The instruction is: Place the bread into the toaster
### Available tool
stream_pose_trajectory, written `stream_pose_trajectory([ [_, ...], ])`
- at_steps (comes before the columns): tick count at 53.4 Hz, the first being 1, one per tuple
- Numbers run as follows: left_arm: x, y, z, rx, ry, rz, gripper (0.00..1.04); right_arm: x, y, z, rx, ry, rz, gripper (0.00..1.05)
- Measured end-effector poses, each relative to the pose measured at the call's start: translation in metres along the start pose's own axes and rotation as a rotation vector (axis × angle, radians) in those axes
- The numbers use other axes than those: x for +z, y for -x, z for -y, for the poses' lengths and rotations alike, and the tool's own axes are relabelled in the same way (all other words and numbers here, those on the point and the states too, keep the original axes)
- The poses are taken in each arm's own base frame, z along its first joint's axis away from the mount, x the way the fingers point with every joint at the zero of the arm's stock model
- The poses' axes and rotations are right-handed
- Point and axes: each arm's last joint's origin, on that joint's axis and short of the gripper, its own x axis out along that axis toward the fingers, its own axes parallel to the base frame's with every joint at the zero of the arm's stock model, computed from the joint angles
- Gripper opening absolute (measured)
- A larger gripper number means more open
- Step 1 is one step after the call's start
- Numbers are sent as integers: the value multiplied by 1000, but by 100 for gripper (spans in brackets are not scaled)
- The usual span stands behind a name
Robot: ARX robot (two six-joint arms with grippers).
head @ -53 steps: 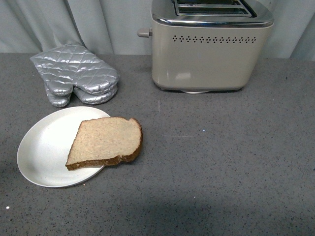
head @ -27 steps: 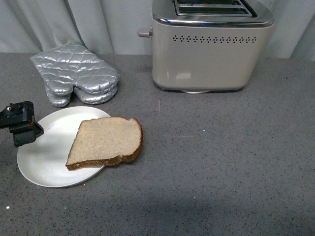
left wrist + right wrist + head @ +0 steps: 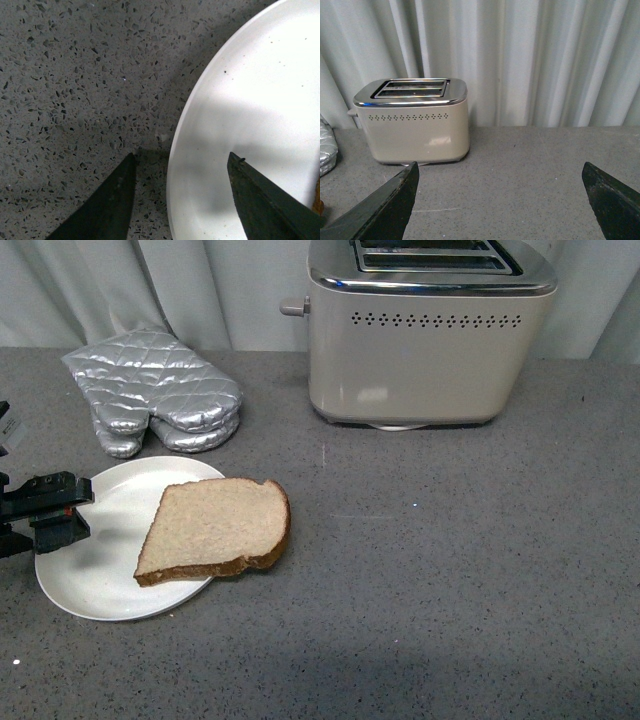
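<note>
The bread overhangs its plate; the left end effector, partly open, should reach for that free crust.

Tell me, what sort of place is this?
Likely a kitchen counter: a toaster, a silver oven mitt and a bread slice on a white plate sit on a speckled grey worktop.

speckled grey countertop before pale pleated curtain

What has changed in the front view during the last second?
The left pincer came in from the left edge and now hangs open over the left rim of the plate, holding nothing. The bread, toaster and mitt stayed in place.
</note>
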Motion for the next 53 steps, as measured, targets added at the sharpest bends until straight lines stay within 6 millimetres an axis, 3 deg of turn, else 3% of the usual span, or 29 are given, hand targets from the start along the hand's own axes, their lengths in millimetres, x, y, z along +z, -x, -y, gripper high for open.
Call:
stream_pose_trajectory([
  [9,1,-2,3,-21,2,-5,18,0,0,0,0,0,0,95],
  [15,1,-1,6,-42,19,-7,3,0,0,0,0,0,0,95],
  [23,1,3,13,-83,42,-10,3,0,0,0,0,0,0,95],
  [35,3,14,43,-215,92,-20,3,0,0,0,0,0,0,95],
  [53,10,9,114,-325,108,-22,3,0,0,0,0,0,0,95],
])
